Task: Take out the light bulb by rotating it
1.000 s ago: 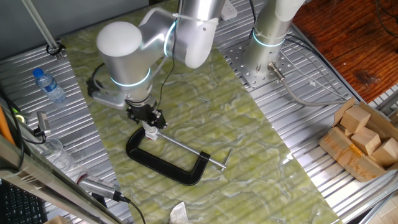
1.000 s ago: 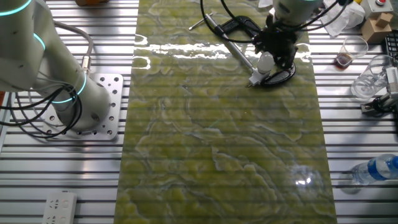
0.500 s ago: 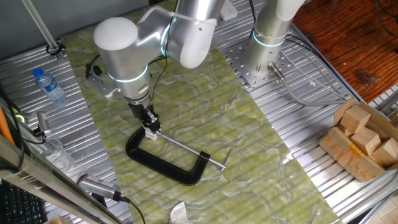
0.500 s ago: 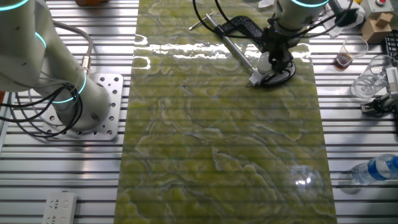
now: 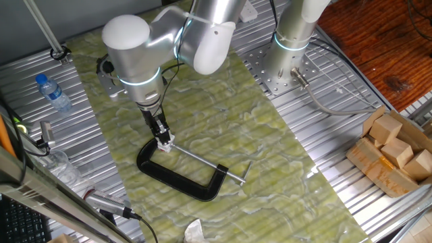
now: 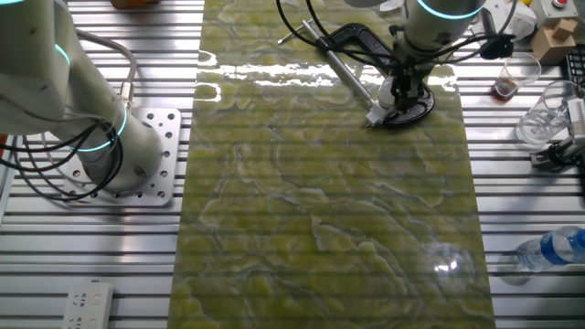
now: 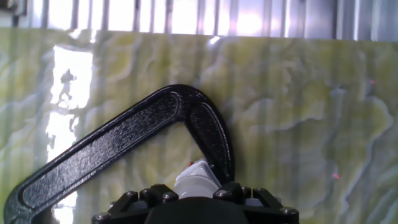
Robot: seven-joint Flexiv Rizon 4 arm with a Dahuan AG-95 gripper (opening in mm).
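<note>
The light bulb (image 6: 390, 91) is small, white and frosted; it sits in a white socket fitting (image 6: 375, 117) held by the black C-clamp (image 5: 179, 177) on the green mat. My gripper (image 5: 162, 134) comes down on it from above, its black fingers closed around the bulb. From the hand view, the bulb (image 7: 194, 185) shows between the fingertips (image 7: 233, 194), with the clamp's frame (image 7: 124, 146) curving behind it. In the other fixed view my gripper (image 6: 402, 89) hides most of the bulb.
The clamp's screw bar (image 5: 209, 164) runs to the right. A water bottle (image 5: 52, 92) lies at the left, a box of wooden blocks (image 5: 395, 152) at the right, a paper scrap (image 5: 194, 231) at the front. The second arm's base (image 6: 119, 155) and plastic cups (image 6: 548, 119) flank the mat.
My wrist has turned about the bulb's axis, the fingers staying closed on the bulb at the same spot. The clamp has not moved.
</note>
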